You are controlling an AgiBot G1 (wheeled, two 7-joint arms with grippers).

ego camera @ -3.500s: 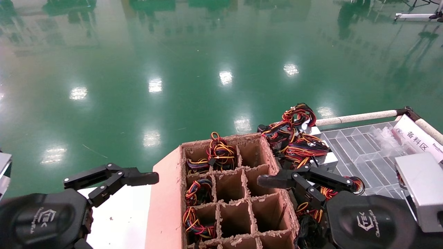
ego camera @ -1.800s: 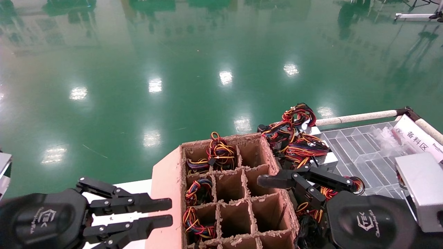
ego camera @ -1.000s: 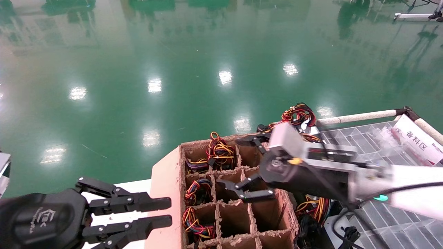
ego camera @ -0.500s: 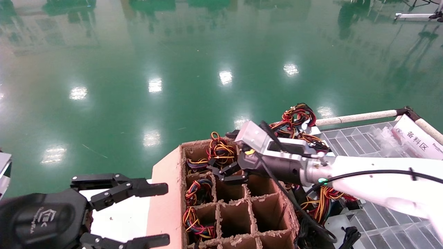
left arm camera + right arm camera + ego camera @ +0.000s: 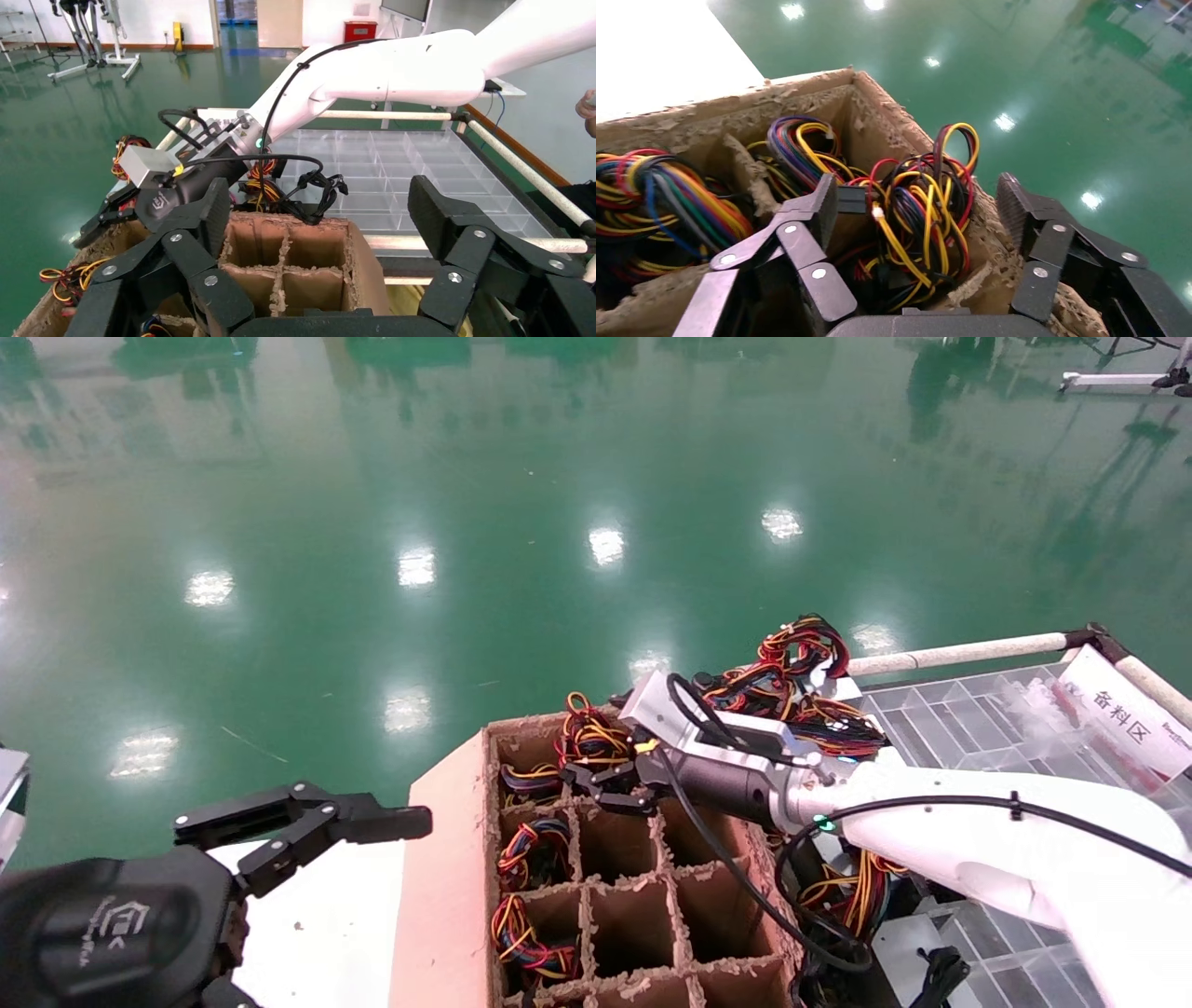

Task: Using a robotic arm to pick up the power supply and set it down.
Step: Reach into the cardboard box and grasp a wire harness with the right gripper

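Over the cardboard box (image 5: 596, 887), right tool (image 5: 596, 782) has reached the far-row wires (image 5: 589, 744).

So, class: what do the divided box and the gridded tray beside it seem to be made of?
Divided box: brown cardboard, matte, judging by its fuzzy, ragged torn edges. Gridded tray: probably clear plastic, glossy; the surface beneath shows through its partitions. The right end effector is open over the box's wire bundle.
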